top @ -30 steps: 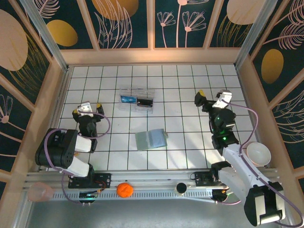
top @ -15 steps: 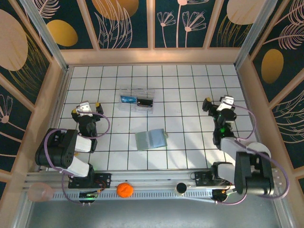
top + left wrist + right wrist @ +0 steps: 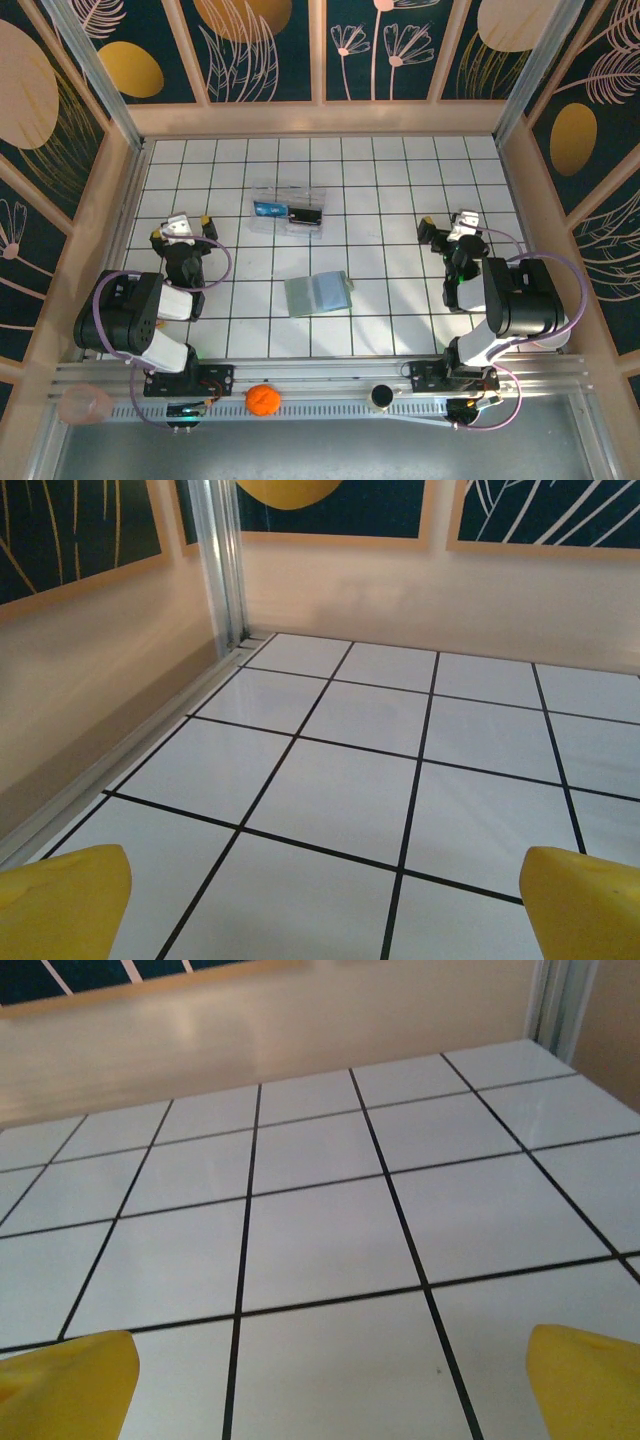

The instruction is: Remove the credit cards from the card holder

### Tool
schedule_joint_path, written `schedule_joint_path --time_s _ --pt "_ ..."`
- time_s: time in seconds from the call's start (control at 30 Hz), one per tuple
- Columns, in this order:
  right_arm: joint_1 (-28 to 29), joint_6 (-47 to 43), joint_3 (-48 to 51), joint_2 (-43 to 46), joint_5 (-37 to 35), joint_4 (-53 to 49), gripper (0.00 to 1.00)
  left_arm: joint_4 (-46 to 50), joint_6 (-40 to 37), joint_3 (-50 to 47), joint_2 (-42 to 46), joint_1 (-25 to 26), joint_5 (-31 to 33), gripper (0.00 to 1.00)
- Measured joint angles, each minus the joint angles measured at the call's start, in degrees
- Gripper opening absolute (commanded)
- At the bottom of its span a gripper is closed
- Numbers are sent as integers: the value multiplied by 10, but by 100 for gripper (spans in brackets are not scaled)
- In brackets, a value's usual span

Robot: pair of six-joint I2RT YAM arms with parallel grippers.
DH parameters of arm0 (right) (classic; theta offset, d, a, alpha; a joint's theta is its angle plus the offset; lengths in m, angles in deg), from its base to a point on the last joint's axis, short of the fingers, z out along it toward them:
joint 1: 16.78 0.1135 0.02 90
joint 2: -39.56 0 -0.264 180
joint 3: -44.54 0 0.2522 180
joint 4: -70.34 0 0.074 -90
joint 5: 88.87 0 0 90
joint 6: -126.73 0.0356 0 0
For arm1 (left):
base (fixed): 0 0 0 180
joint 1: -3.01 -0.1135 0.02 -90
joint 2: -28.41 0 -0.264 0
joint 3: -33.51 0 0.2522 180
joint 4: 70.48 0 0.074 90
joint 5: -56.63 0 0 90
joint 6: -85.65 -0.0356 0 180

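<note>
The card holder (image 3: 319, 294) lies opened flat near the middle of the tiled floor, grey-green with pale blue-grey faces up. I cannot make out the credit cards in it. My left gripper (image 3: 182, 228) is open at the left, well away from the holder. In the left wrist view its yellow fingertips (image 3: 60, 900) stand wide apart over bare tiles, the left gripper (image 3: 320, 920) holding nothing. My right gripper (image 3: 447, 228) is open on the right, also far from the holder. Bare tile lies between its yellow fingertips (image 3: 590, 1380) at the right gripper (image 3: 325, 1400).
A clear plastic box (image 3: 289, 212) with blue and black items sits behind the card holder. An orange ball (image 3: 262, 399) and a small black round thing (image 3: 381, 396) rest on the front rail. Wooden walls (image 3: 320, 118) enclose the floor.
The right arm has folded back toward its base, and its gripper has shifted slightly nearer, still open. The left arm and the card holder have not moved.
</note>
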Motion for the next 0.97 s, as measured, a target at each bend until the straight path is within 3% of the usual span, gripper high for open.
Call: schedule_joint_path --time_s 0.97 --pt "0 0 0 0 0 30 99 0 3 3 0 -4 0 99"
